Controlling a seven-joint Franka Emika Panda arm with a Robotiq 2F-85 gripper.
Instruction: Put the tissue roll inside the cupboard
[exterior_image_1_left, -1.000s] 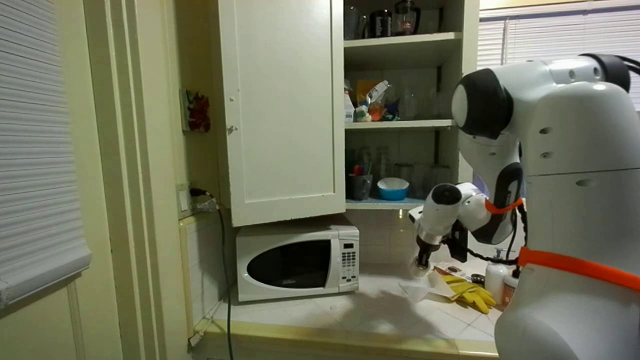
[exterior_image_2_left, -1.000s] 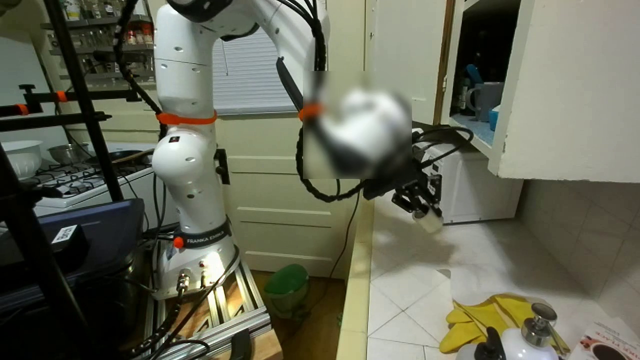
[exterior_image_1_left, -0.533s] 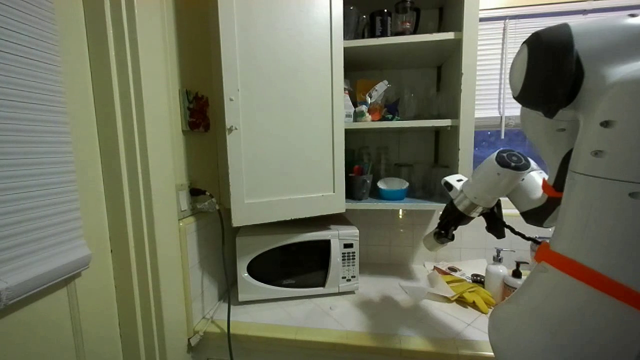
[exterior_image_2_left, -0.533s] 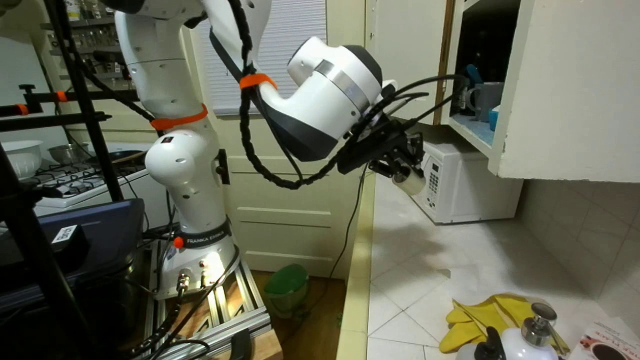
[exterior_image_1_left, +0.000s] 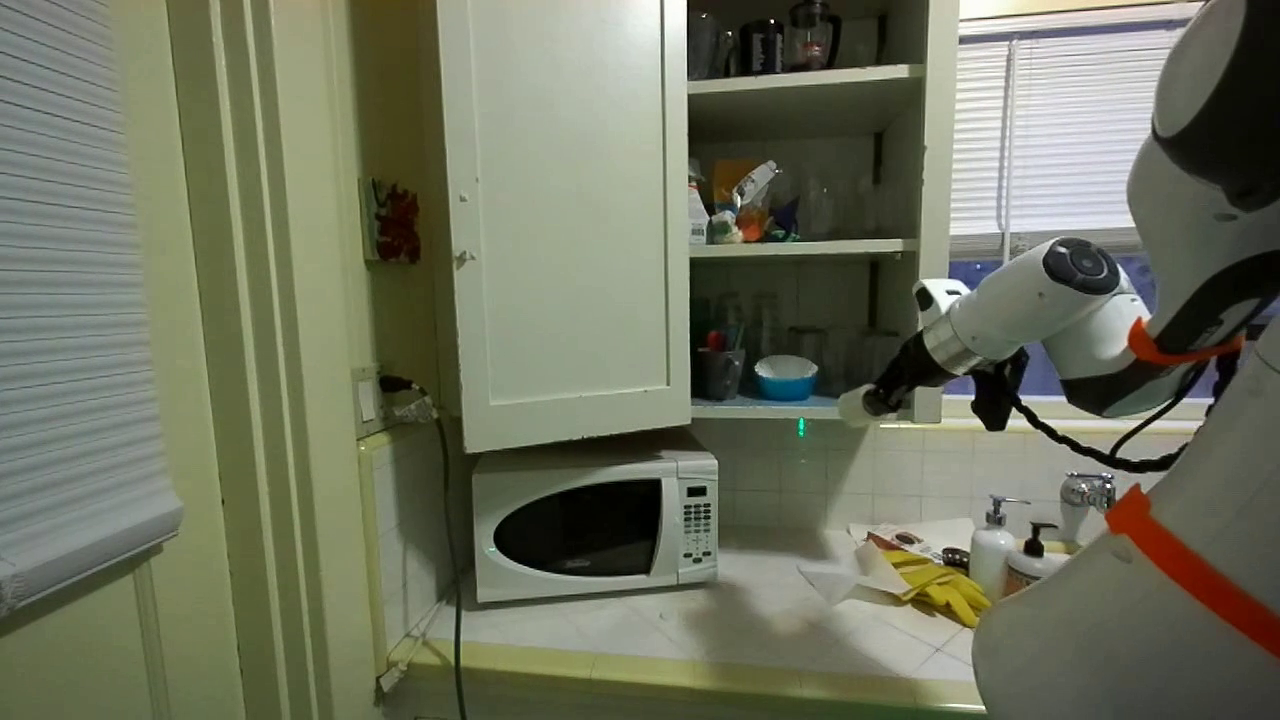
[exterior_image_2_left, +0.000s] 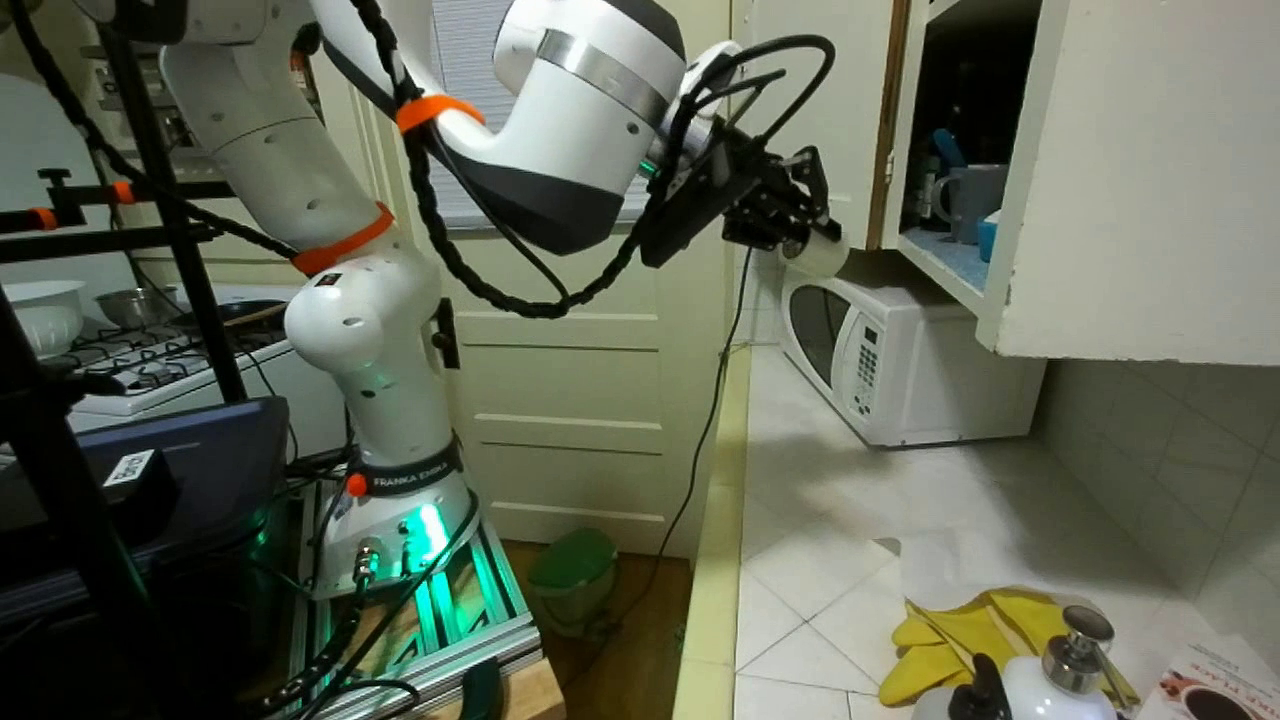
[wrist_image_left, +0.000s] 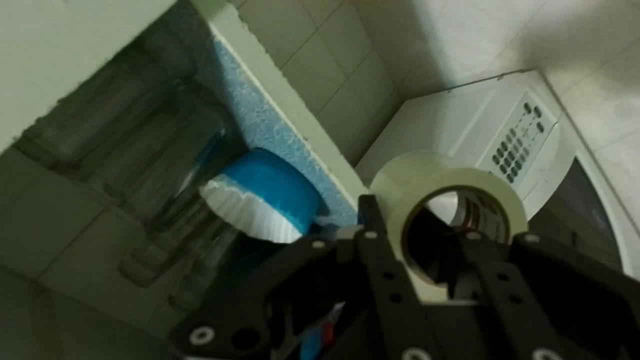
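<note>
The tissue roll (exterior_image_1_left: 856, 406) is a pale cylinder with a hollow core; it also shows in an exterior view (exterior_image_2_left: 820, 258) and in the wrist view (wrist_image_left: 400, 182), where print shows inside its core. My gripper (exterior_image_1_left: 880, 400) is shut on its wall, one finger outside and one in the core, as the wrist view (wrist_image_left: 410, 225) shows. The white cupboard (exterior_image_1_left: 805, 80) has its door (exterior_image_1_left: 575, 220) swung open. The gripper (exterior_image_2_left: 812, 235) holds the roll outside the cupboard, about level with the lowest shelf (wrist_image_left: 300, 135), apart from it in an exterior view.
A blue bowl (exterior_image_1_left: 786, 380) and a dark mug (exterior_image_1_left: 720, 372) stand on the lowest shelf, with glassware behind. A white microwave (exterior_image_1_left: 595, 525) stands below the door. Yellow gloves (exterior_image_1_left: 935, 585) and soap bottles (exterior_image_1_left: 992, 550) are on the counter (exterior_image_1_left: 780, 640).
My gripper, shut on the roll, has risen from low over the counter to the height of the lowest shelf. It has tilted from pointing down toward level. A green light shows on the robot base.
</note>
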